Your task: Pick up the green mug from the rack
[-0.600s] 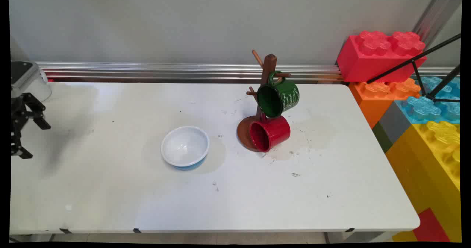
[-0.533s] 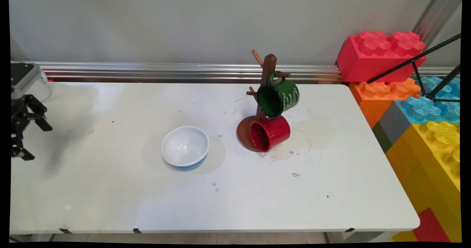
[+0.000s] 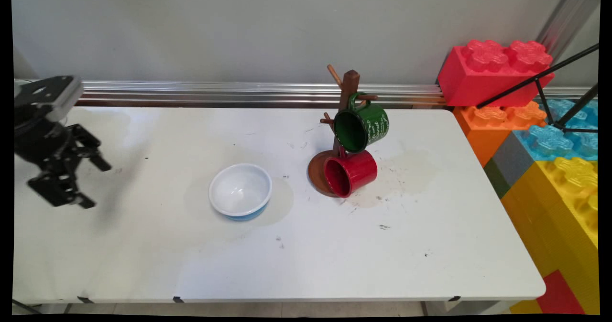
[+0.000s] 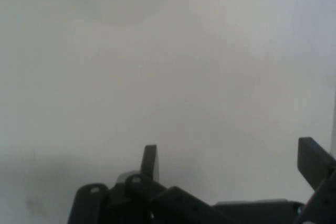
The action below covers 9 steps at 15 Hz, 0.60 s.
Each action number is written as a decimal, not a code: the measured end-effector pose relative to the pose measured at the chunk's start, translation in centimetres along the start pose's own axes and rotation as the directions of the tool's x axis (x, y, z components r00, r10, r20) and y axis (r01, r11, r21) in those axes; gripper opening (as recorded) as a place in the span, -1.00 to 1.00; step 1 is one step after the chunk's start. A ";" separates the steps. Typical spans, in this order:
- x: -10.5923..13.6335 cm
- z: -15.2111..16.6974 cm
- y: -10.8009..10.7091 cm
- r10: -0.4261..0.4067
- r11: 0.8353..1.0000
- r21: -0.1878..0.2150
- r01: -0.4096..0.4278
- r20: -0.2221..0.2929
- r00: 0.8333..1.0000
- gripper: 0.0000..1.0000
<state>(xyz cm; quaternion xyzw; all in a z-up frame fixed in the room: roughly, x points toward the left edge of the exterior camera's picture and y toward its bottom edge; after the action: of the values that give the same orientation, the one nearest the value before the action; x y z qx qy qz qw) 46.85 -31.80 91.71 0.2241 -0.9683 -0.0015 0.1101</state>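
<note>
I can make out only one piece of writing here: white lettering on the side of the green mug [image 3: 362, 127], which hangs from the wooden mug stand [image 3: 348, 92]. The script runs in several lines across the mug's wall, but I cannot read a single word of it from the main view. The red mug [image 3: 350, 173], directly below the green mug on the same stand, shows me no marking. The hand view shows me no lettering, number or sign at all.
</note>
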 end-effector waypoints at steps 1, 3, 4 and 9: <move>0.6 0.0 0.1 -0.003 1.000 0.004 0.003 -0.019 1.000 1.00; 2.8 -0.1 0.6 -0.005 1.000 0.015 0.006 -0.077 0.997 1.00; 3.9 -0.2 0.9 -0.006 1.000 0.022 0.009 -0.104 0.995 1.00; 8.8 -0.7 2.6 -0.033 0.997 0.057 0.045 -0.188 0.982 1.00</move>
<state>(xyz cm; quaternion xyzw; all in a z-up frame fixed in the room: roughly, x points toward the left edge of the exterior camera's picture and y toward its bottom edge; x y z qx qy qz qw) 38.16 -33.27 94.40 0.2454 -0.9487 0.0471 0.1935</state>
